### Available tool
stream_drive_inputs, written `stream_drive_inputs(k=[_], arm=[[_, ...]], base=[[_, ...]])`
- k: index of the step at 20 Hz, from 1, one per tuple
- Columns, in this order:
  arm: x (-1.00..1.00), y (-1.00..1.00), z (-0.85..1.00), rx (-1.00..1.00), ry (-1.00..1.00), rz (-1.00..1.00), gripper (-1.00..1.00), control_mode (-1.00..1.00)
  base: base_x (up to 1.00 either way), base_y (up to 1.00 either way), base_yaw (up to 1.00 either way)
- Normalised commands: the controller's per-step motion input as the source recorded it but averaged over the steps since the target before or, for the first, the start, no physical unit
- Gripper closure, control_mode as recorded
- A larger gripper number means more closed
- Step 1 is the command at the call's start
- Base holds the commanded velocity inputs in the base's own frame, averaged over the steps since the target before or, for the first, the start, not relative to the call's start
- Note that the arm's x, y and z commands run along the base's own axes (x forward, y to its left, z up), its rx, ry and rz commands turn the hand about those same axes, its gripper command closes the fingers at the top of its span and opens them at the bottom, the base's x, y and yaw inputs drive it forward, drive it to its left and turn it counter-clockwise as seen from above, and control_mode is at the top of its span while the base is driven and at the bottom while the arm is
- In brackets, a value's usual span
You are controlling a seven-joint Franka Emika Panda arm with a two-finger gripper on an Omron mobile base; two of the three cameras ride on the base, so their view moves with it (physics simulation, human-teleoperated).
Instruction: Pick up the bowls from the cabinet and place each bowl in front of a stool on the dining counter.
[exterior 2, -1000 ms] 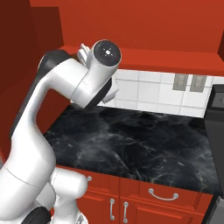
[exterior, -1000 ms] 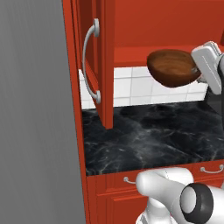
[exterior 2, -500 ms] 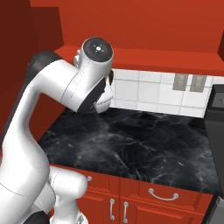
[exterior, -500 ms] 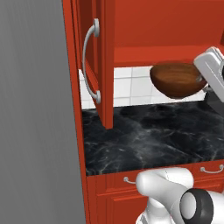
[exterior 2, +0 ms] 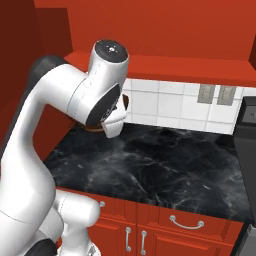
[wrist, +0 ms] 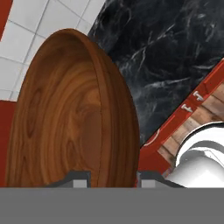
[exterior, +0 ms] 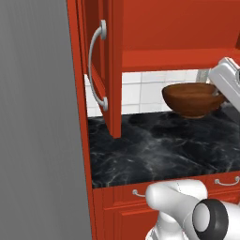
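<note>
one reddish-brown bowl (exterior: 193, 99) hangs in our claw (wrist: 113, 178), the two fingertips (wrist: 78, 179) pinching its rim, one inside the wooden hollow and one on the outer wall. in the left base view the bowl sits upright just to the left of our white hand, in the air above the black marbled bench (exterior: 164, 150) and below the red cabinet shelf (exterior: 178, 58), with white wall tiles (exterior: 140, 91) behind it. further left of the claw the cabinet door (exterior: 101, 65) stands open, its long curved white handle (exterior: 96, 70) facing us. in the right base view our arm hides most of the bowl; a dark sliver of its rim (exterior 2: 125, 102) peeks out beside the wrist. below the claw, red drawers (exterior 2: 185, 222) with small handles run under the bench edge.
</note>
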Motion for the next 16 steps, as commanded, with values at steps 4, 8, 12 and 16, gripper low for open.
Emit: stream_drive_inputs(k=[4,8,12,16], arm=[[-0.08,0.0,-0.13,0.0,0.0,0.0,1.0,1.0],[0.0,0.0,0.0,0.0,0.0,0.0,1.0,1.0],[0.0,0.0,0.0,0.0,0.0,0.0,1.0,1.0],[0.0,0.0,0.0,0.0,0.0,0.0,1.0,1.0]], base=[[-0.37,-0.03,-0.02],[-1.0,-0.23,-0.23],[-1.0,-0.1,-0.6],[-1.0,0.04,-0.8]])
